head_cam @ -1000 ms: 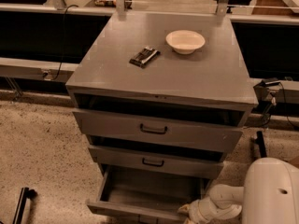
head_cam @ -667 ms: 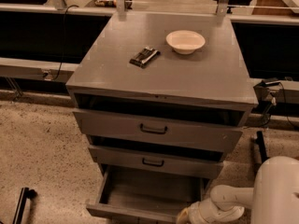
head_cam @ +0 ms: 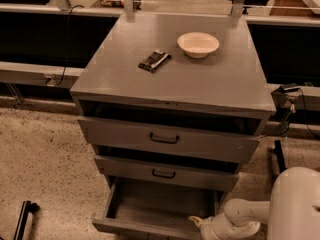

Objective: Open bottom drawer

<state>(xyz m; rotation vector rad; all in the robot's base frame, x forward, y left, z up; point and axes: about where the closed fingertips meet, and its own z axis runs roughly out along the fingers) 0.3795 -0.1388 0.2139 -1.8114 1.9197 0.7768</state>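
The bottom drawer [head_cam: 160,204] of the grey metal cabinet stands pulled out, and its plain grey tray shows inside. Its front panel [head_cam: 140,229] runs along the bottom edge of the view, and its handle is not visible. My gripper [head_cam: 199,222] is at the end of the white arm [head_cam: 240,219], low at the right end of the drawer front and right against it. The middle drawer [head_cam: 164,173] and the tall top drawer [head_cam: 165,139] sit above, each with a black loop handle and a dark gap over it.
A white bowl [head_cam: 198,44] and a dark flat packet [head_cam: 154,60] lie on the cabinet top [head_cam: 220,84]. My white body [head_cam: 297,204] fills the lower right corner. Speckled floor [head_cam: 45,164] lies to the left, with a black object [head_cam: 22,219] at the lower left. Dark benches run behind.
My gripper and arm have shifted slightly left and up along the drawer front. The bottom drawer stays pulled out about as far as before.
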